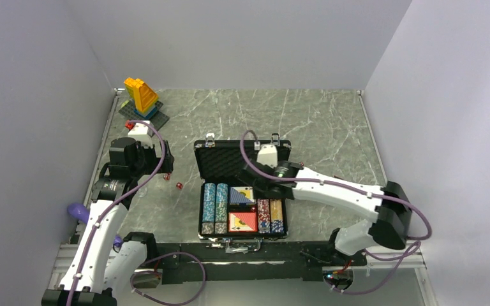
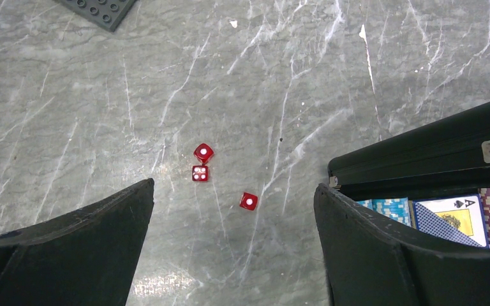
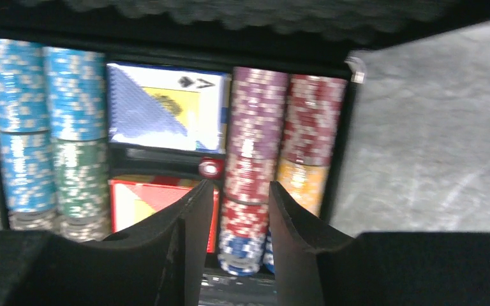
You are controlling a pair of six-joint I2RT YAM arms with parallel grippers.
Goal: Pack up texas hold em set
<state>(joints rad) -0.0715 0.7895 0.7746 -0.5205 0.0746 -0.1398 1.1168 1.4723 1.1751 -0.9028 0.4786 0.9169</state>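
Observation:
The black case lies open at the table's middle, its foam lid raised at the back. It holds rows of striped chips, a blue card deck and a red card deck. In the right wrist view one red die sits between the decks. Three red dice lie on the table left of the case. My left gripper hangs wide open and empty above them, also seen from above. My right gripper is slightly open and empty over the chip rows, also seen from above.
A yellow-blue toy brick tower on a dark baseplate stands at the far left corner. White walls close in the table on the left, back and right. The case's front latches face the arm bases.

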